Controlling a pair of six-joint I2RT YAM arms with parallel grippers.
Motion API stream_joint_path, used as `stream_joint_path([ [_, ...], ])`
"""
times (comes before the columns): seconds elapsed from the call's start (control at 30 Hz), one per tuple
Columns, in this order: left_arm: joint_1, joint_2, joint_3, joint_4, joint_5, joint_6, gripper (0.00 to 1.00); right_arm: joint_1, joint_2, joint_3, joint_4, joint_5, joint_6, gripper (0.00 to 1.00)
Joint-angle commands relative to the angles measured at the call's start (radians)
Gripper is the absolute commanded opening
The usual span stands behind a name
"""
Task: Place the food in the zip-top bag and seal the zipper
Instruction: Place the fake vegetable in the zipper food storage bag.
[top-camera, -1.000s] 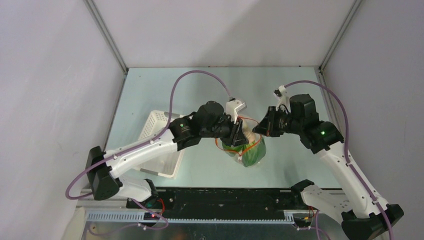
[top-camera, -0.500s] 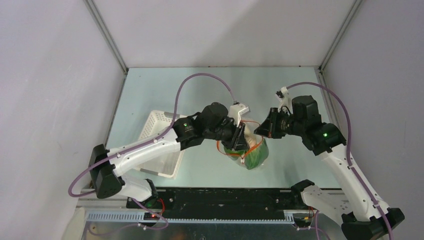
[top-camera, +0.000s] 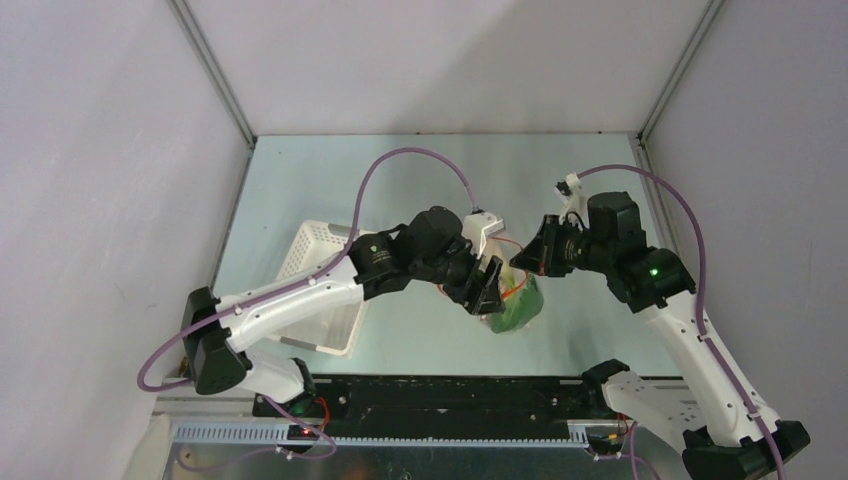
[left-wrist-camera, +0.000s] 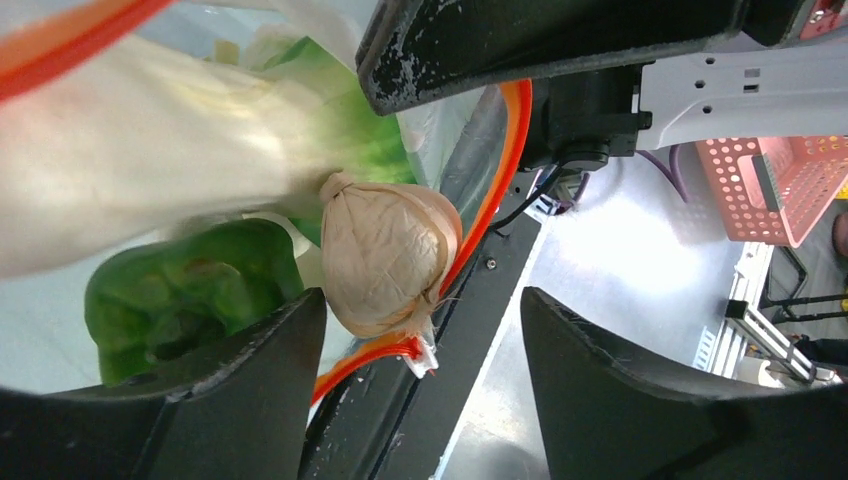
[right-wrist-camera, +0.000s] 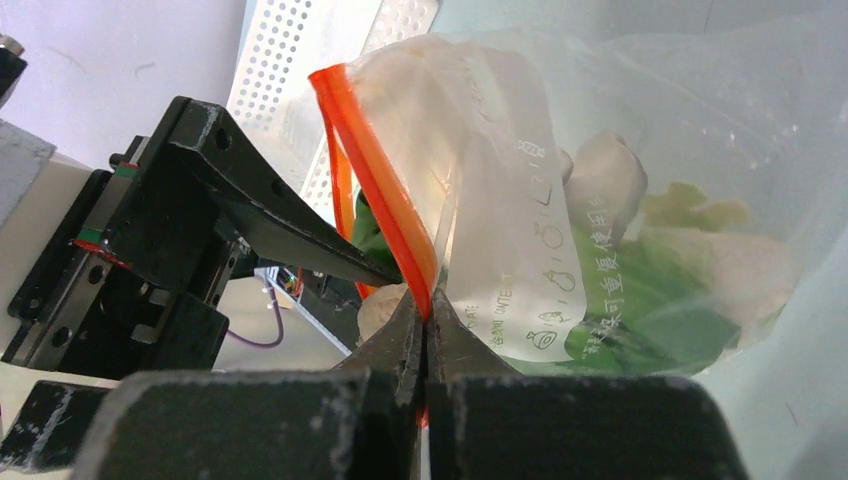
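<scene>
Right wrist alone shows the right gripper (right-wrist-camera: 425, 310) pinching the zipper (right-wrist-camera: 375, 190); left wrist shows the left gripper (left-wrist-camera: 420, 300) wide, a garlic bulb between its jaws.

The pale green table (top-camera: 420, 170) carried 2 things. 1 white perforated basket (top-camera: 312, 248) lay well to the left of the left pincer (top-camera: 488, 288), near the table's left edge. The zip-top bag (top-camera: 518, 312) seemed to rest its base on the table just under the right pincer (top-camera: 522, 262).
</scene>
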Motion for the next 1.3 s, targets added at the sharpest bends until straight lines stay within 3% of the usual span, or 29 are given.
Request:
stream_joint_path([
  [0.0, -0.005, -0.064, 0.039, -0.005, 0.006, 0.022, 0.78, -0.006, -0.027, 0.017, 0.068, -0.029, 0.017, 0.00],
  [0.3, -0.004, -0.134, 0.041, 0.003, -0.009, 0.018, 0.99, -0.008, -0.029, 0.018, 0.059, -0.030, 0.010, 0.00],
  [0.53, 0.036, -0.286, 0.014, -0.102, -0.356, -0.044, 1.00, -0.009, -0.029, 0.019, 0.047, -0.040, 0.000, 0.00],
  [0.7, 0.198, -0.372, -0.125, -0.127, -0.392, -0.142, 1.00, -0.010, -0.031, 0.019, 0.048, -0.042, -0.002, 0.00],
  [0.83, 0.259, -0.352, -0.206, -0.059, -0.303, -0.169, 1.00, -0.011, -0.028, 0.019, 0.044, -0.041, -0.003, 0.00],
  [1.03, 0.266, -0.218, -0.172, 0.013, -0.193, -0.164, 0.91, -0.011, -0.016, 0.019, 0.037, -0.040, 0.002, 0.00],
  [1.27, 0.269, -0.116, -0.124, 0.058, -0.122, -0.147, 0.62, -0.011, -0.016, 0.018, 0.032, -0.031, 0.006, 0.00],
])
